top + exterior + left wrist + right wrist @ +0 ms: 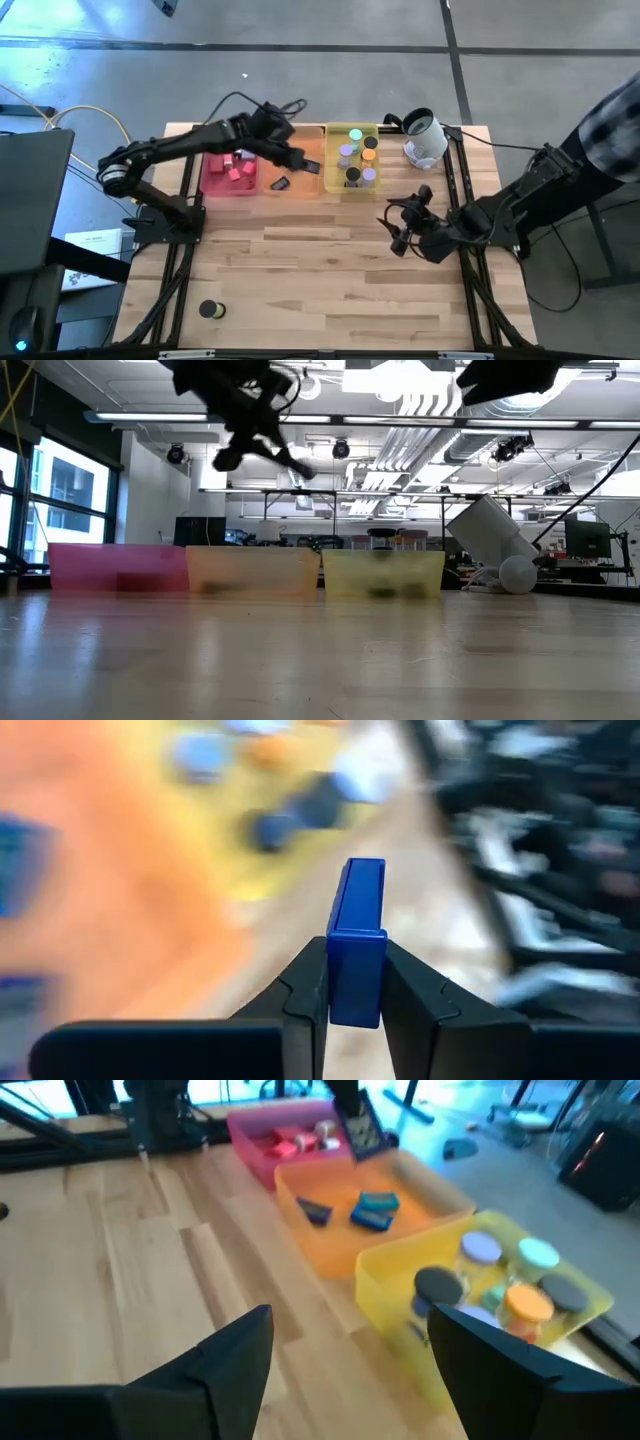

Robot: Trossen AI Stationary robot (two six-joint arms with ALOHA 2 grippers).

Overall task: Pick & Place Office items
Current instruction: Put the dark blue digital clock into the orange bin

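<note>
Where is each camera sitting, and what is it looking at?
High view: overhead, straight down; both arms, left gripper above the orange tray.
Low view: tabletop height, facing three trays; left arm overhead.
Left wrist: its fingers pinch a blue rectangle.
Right wrist: open right gripper facing the trays.
Shared: yellow tray.

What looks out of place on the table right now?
One black and green cylinder lies alone near the table's front left corner, far from the three trays. The white device beside the yellow tray is tipped on its side. Nothing looks spilled.
</note>
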